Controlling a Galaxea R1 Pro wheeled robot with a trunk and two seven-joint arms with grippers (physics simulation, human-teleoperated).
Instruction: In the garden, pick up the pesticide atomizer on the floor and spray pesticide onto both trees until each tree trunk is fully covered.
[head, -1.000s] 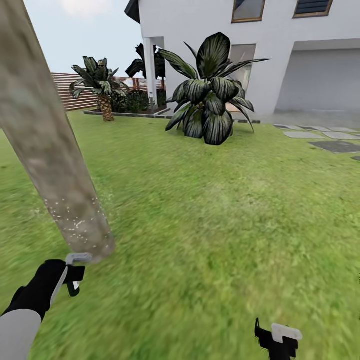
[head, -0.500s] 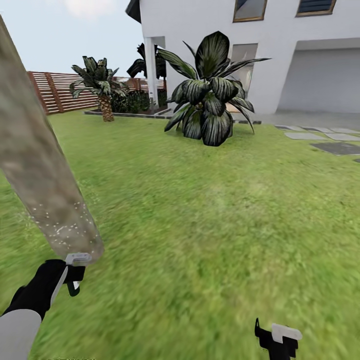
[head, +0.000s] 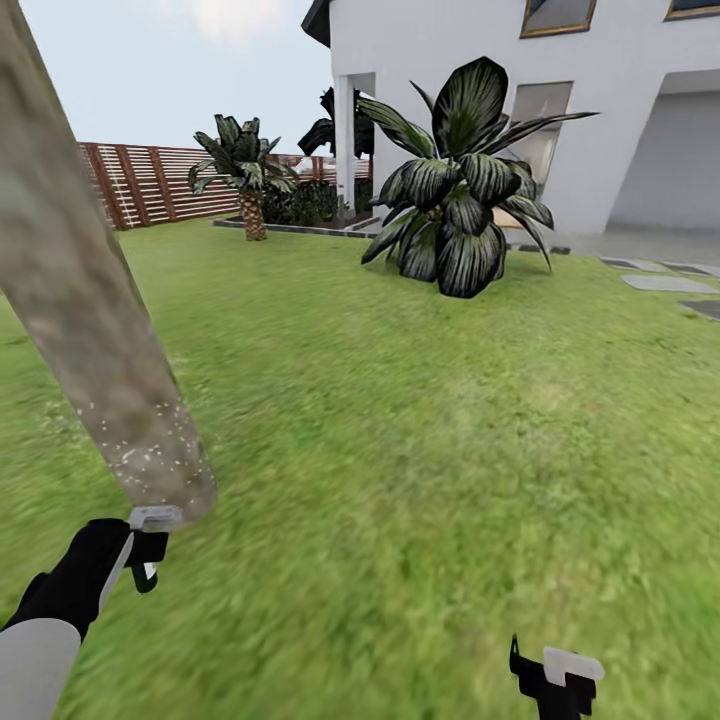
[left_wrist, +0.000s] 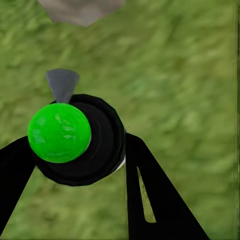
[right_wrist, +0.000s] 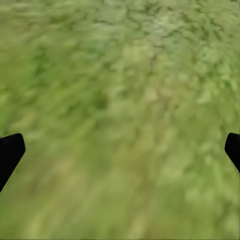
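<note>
Right now my left tool (head: 150, 548) sits low at the near left of the head view, its two black fingers (left_wrist: 150, 195) pinched on the pesticide atomizer (left_wrist: 75, 137): through the left wrist camera I see a round black body with a bright green ball on it and a grey cone-shaped nozzle pointing out over the floor (head: 420, 480). From the head, a pale grey part of my left tool shows just at the base of the tree trunk (head: 95, 330) (touching or only beside it, I cannot tell).

That trunk is thick, mottled grey-brown, and leans across the left of the head view from the top corner down to the grass. Fine white specks of pesticide (head: 150, 445) dot its lowest stretch; higher up the bark looks bare.

My right tool (head: 556, 680) hangs at the near right, well apart from the trunk, its fingertips (right_wrist: 10, 150) spread wide over blurry green lawn with nothing between them.

Farther off stand a broad dark-leaved plant (head: 460, 200), a short palm (head: 245, 175), the slatted brown fence (head: 150, 185) and the white house (head: 620, 110).
</note>
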